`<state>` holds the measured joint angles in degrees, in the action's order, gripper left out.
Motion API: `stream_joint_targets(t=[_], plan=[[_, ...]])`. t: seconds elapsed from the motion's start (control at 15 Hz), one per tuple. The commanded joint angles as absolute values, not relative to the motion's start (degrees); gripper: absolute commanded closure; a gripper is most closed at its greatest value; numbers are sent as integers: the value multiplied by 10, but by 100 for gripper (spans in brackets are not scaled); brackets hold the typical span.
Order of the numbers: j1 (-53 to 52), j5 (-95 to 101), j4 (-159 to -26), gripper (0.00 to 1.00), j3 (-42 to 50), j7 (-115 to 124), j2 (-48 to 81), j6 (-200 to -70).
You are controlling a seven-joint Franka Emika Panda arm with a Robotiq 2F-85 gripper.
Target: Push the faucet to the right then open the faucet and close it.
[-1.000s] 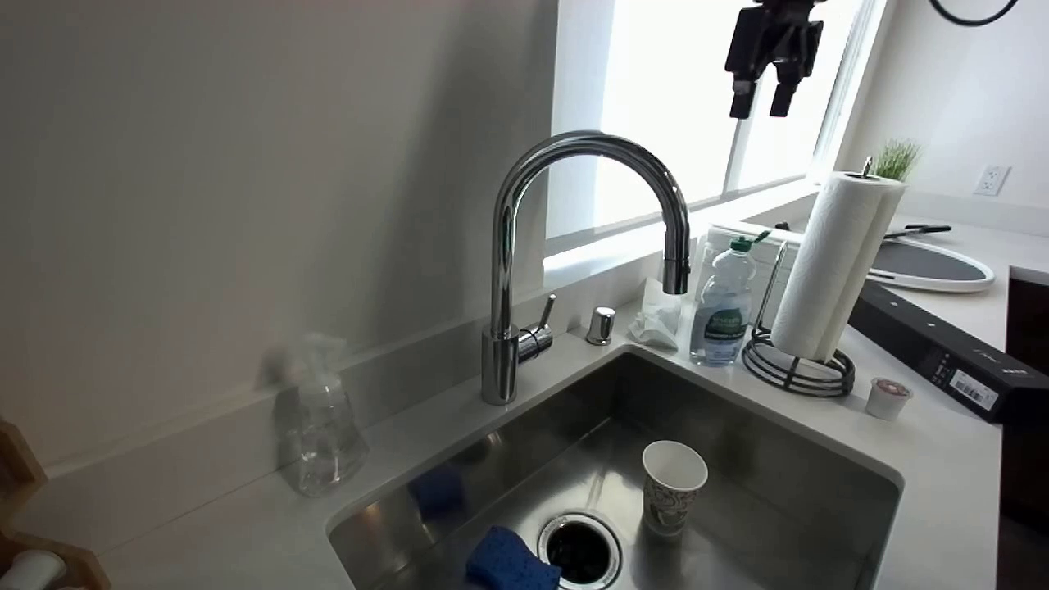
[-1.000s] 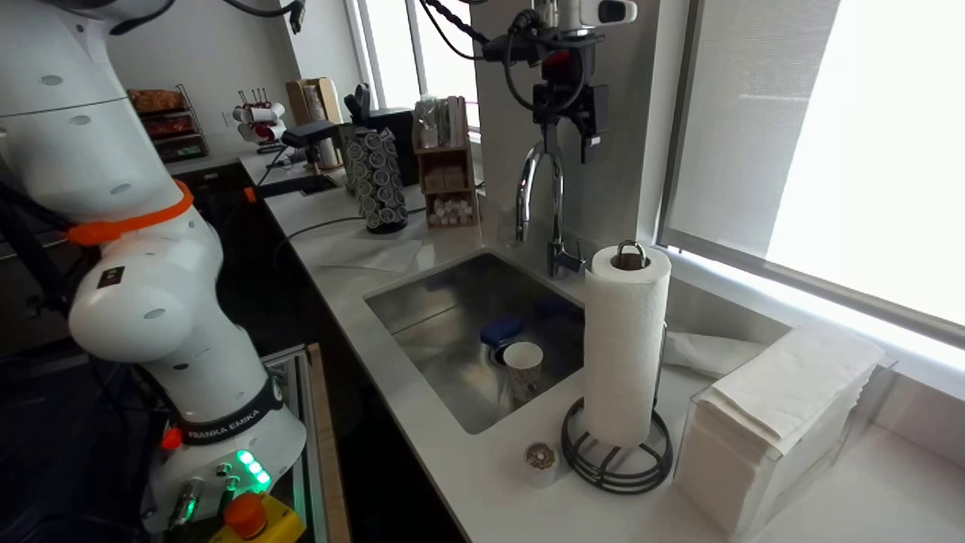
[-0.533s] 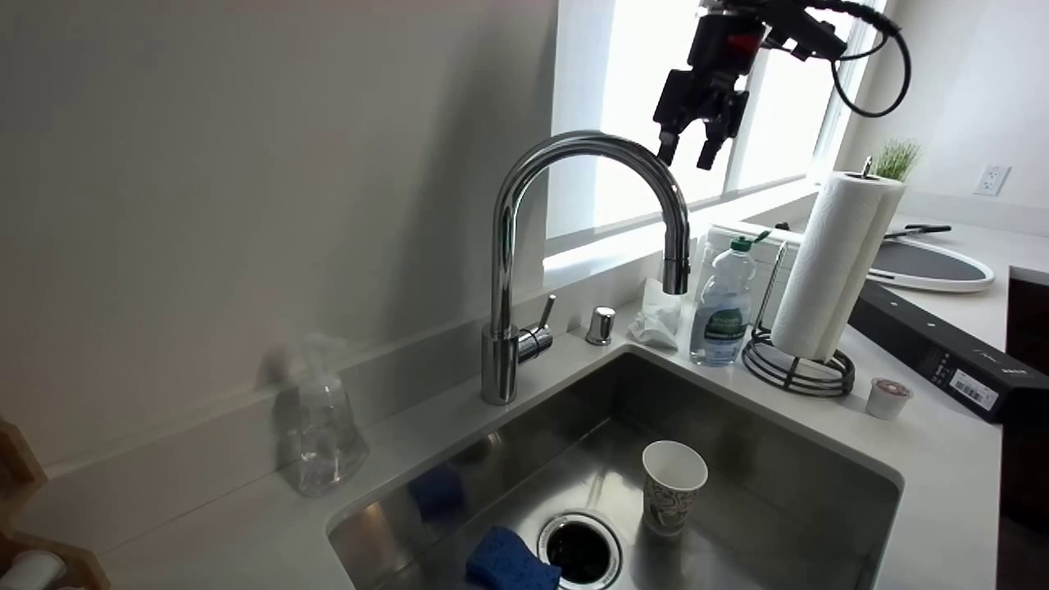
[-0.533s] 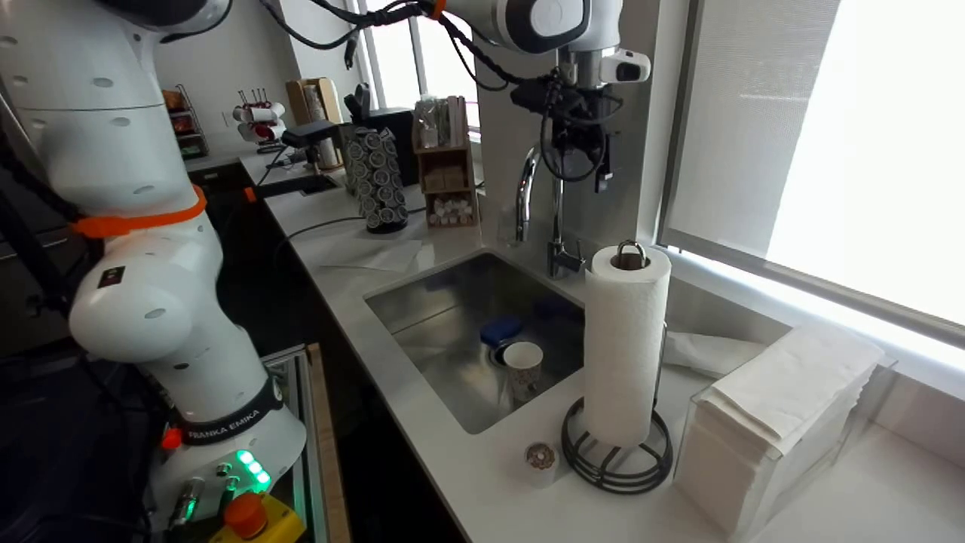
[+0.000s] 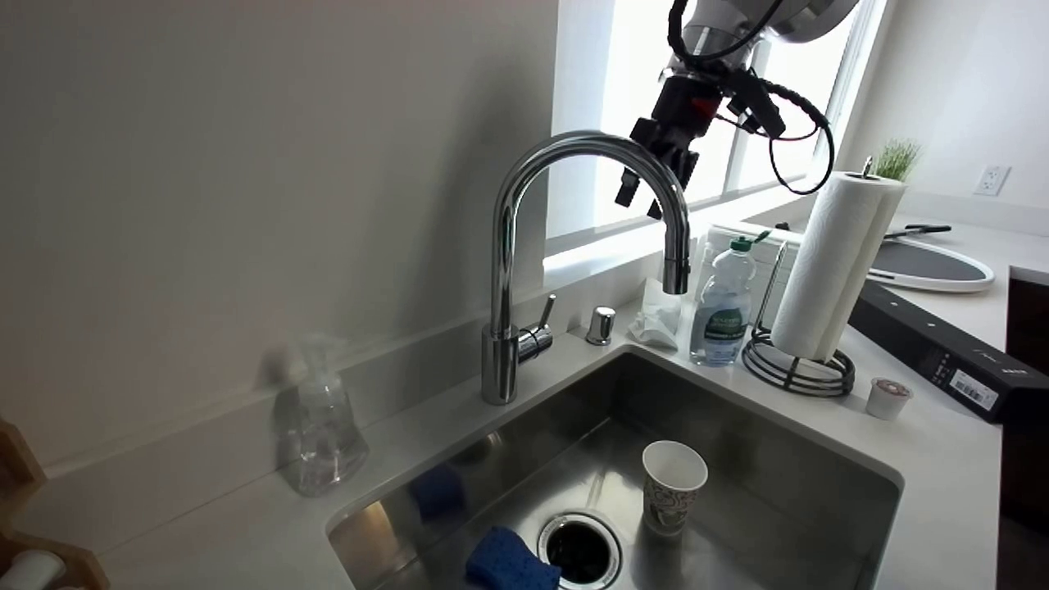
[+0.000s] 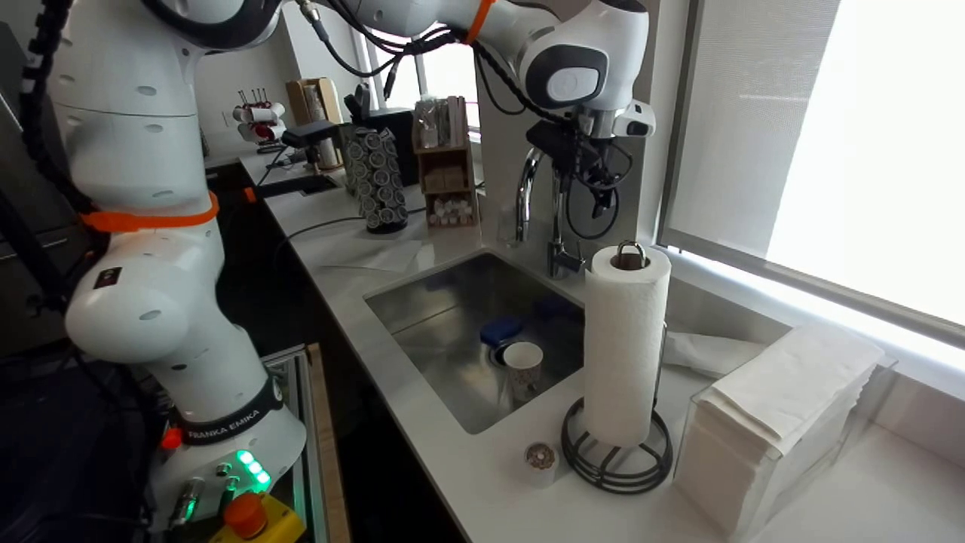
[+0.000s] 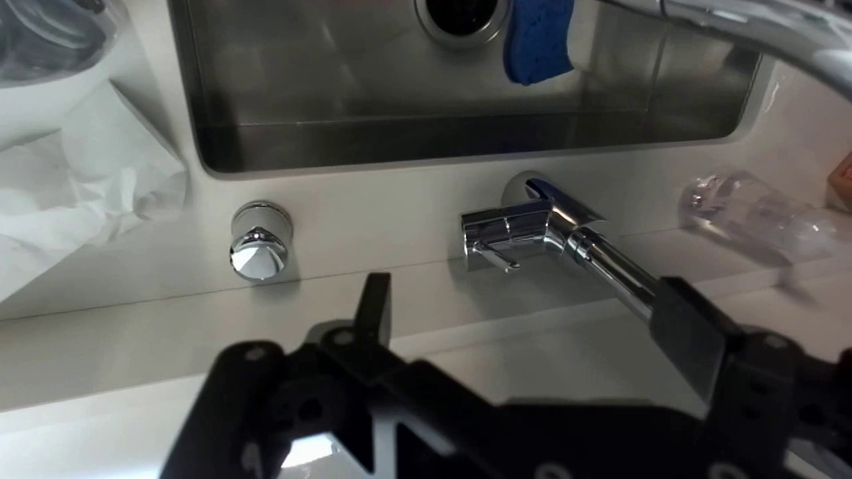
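Observation:
The chrome gooseneck faucet [image 5: 502,262] stands behind the sink, its spout arching over the basin. It also shows in an exterior view [image 6: 523,200], partly hidden by the arm. Its small side lever [image 5: 547,311] points up and outward; it also shows in the wrist view [image 7: 496,256]. My gripper [image 5: 641,203] is open and empty, behind the spout's arch on the window side, above lever height. In the wrist view my open fingers [image 7: 524,299] lie on either side of the lever in the picture, with one finger overlapping the stem [image 7: 616,269]. They do not touch the lever.
The sink [image 5: 770,410] holds a paper cup [image 5: 672,483] and a blue sponge [image 5: 512,561]. A chrome cap [image 5: 601,325], a soap bottle [image 5: 723,307] and a paper towel roll [image 5: 836,266] stand beside it. A clear spray bottle [image 5: 326,434] stands on the faucet's far side.
My gripper has come down and moved toward the faucet, now behind the spout's arch and tilted more. It stays open. The faucet and its lever have not moved.

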<state>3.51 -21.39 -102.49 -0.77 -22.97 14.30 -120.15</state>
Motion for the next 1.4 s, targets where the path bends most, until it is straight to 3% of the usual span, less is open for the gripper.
stream_joint_targets(t=[0.0,0.47,1.13,1.33], plan=[[42,-213,-1021,0,-14,-230,145,-1201],[61,-339,-988,0,-49,-310,206,-1221],[87,-356,-946,0,-62,-316,286,-1225],[86,-352,-937,13,-68,-312,307,-1229]])
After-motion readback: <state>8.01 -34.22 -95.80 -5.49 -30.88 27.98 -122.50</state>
